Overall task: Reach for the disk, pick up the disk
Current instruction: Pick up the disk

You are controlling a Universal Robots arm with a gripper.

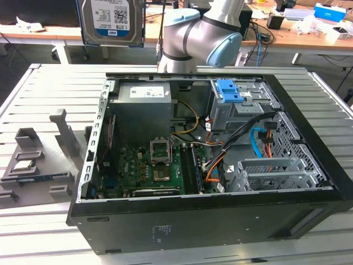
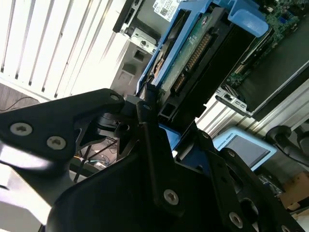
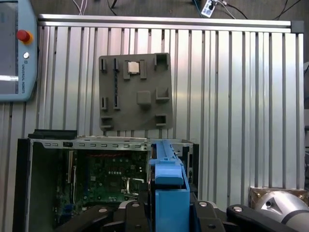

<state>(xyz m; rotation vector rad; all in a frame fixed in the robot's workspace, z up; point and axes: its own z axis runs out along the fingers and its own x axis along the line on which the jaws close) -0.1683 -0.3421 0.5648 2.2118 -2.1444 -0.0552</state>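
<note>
gripping the disk (image 2: 193, 53) with its blue rails, the hand (image 2: 166, 123) holds it high over the slatted worktop (image 1: 49, 88), near the open computer case (image 1: 220, 232).

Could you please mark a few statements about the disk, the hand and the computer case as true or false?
1. The hand grips the disk. True.
2. The disk rests inside the computer case. False: it is held up in the air.
3. The case's side is open, showing the green board. True.
4. The grey holder tray lies at the exterior view's right of the case. False: it lies at its left.
</note>
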